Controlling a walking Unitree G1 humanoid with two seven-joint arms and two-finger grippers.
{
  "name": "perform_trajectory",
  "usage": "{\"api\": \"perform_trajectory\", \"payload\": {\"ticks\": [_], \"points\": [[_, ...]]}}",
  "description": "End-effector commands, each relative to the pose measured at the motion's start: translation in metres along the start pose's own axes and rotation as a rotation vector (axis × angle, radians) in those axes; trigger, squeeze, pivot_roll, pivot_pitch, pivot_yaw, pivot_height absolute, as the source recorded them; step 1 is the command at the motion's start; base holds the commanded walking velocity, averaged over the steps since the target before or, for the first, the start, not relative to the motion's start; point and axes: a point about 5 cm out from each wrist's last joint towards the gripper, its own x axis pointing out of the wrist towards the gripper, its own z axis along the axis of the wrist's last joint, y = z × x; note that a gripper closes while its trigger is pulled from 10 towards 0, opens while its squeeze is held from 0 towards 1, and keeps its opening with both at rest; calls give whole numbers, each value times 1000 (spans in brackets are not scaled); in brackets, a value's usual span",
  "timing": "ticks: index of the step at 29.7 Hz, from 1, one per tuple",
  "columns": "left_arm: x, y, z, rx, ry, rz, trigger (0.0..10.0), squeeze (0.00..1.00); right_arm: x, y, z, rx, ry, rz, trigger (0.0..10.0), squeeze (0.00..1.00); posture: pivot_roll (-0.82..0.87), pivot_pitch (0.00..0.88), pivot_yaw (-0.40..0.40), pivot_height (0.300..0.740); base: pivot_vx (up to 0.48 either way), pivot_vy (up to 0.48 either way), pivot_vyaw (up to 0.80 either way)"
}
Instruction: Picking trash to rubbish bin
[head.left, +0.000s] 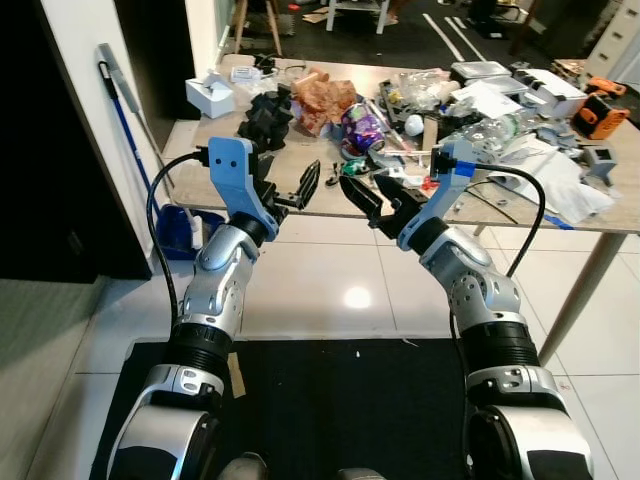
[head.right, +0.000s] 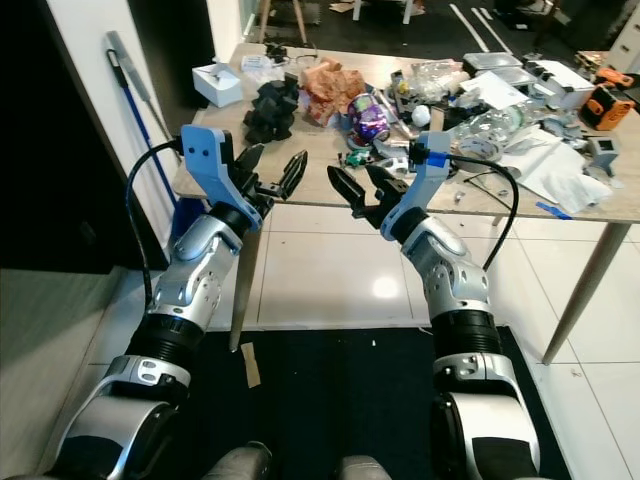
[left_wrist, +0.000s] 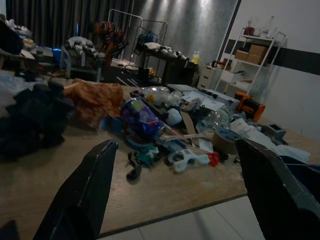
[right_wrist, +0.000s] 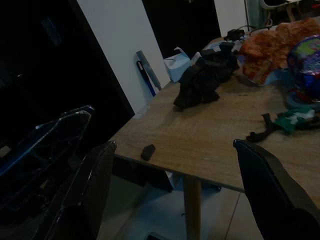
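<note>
A: How do the claws stand?

B: The left gripper (head.left: 296, 188) hangs at the near edge of the wooden table (head.left: 200, 165), fingers spread wide, holding nothing. The right gripper (head.left: 384, 196) matches it (also empty).

A: And the trash?

B: Beyond both claws, on the tabletop: one black crumpled heap (head.left: 266, 118), one orange wrapper (head.left: 322, 100), one purple drink can (head.left: 362, 127).

Clearance at table (head.left: 300, 200) front edge
Bare wood strip ahead of my spread fingers (left_wrist: 90, 185) — passable; further in, black cloth heap (head.left: 265, 118), purple drink can and mixed clutter (head.left: 480, 120) block the way.
</note>
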Motion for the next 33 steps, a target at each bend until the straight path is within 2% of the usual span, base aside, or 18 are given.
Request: {"api": "perform_trajectory", "payload": {"ticks": [1,10,16,28,33], "points": [[1,-2,-4,14,29,-12,10000,0,-3,-4,-1,5,8,-21,10000,0,-77,0,-70,740,0,-480,0],[1,-3,-4,7,28,-9,10000,0,-3,-4,-1,5,9,-22,10000,0,-78,0,-70,740,0,-464,0],[0,-1,-3,-15,16,4,10000,0,-3,-5,-1,4,12,-24,10000,0,-78,0,-70,740,0,0,0],[0,-2,-4,-8,29,-12,10000,0,-3,-5,-2,0,16,-25,10000,0,-80,0,-71,740,0,0,0],[1,-4,-6,4,42,-25,10000,0,-3,-5,-3,0,18,-26,10000,0,-81,0,-70,740,0,-480,0]]}}
